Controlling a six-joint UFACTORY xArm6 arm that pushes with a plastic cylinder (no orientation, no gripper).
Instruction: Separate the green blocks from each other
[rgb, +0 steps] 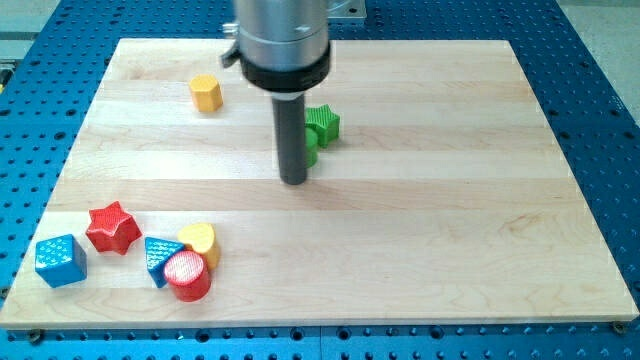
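Note:
A green star block (324, 122) lies near the view's top middle. A second green block (311, 149) touches it just below and left, mostly hidden behind my rod, so its shape cannot be made out. My tip (293, 182) rests on the board just left of and below that second green block, close to it.
A yellow hexagon block (206, 92) lies at the top left. At the bottom left lie a blue cube (60, 259), a red star (112, 227), a blue triangle (157, 256), a yellow heart (199, 240) and a red cylinder (187, 275). The wooden board (420, 220) sits on a blue perforated table.

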